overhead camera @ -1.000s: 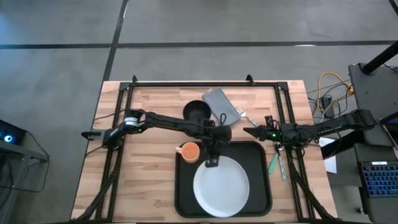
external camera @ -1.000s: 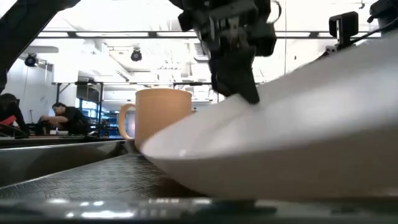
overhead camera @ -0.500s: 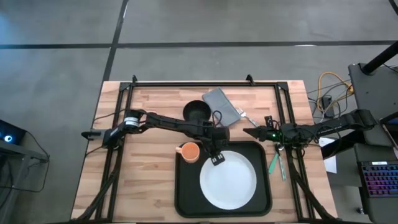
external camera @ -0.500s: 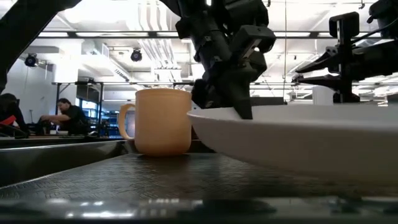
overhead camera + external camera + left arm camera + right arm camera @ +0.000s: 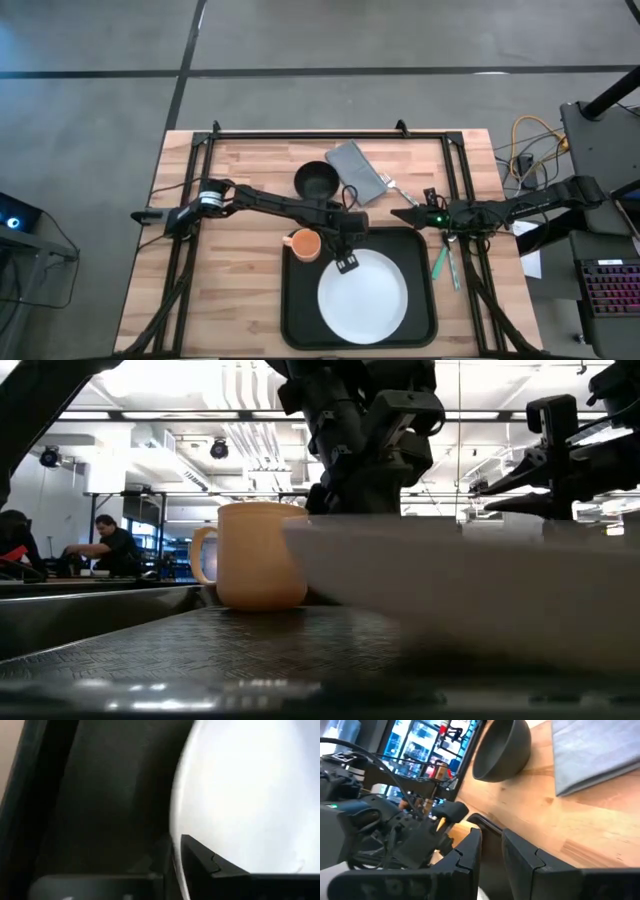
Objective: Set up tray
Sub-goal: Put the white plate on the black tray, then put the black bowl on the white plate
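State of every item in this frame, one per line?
Tray: flat on table, holds plate and mug.
Plate: in tray.
Mug: upright, in tray corner.
Bowl: upright on table, outside tray.
Napkin: flat, beside bowl.
Left gripper: at plate's rim.
Right gripper: idle by tray.

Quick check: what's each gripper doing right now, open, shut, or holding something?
Left gripper: at the white plate's rim on the tray; grip cannot be told.
Right gripper: empty, fingers slightly apart, above the table.

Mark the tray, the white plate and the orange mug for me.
tray [image 5: 296, 318]: high view, bare floor left of the plate.
white plate [image 5: 363, 297]: high view, centre of the plate.
orange mug [image 5: 262, 556]: low view, side wall of the mug.
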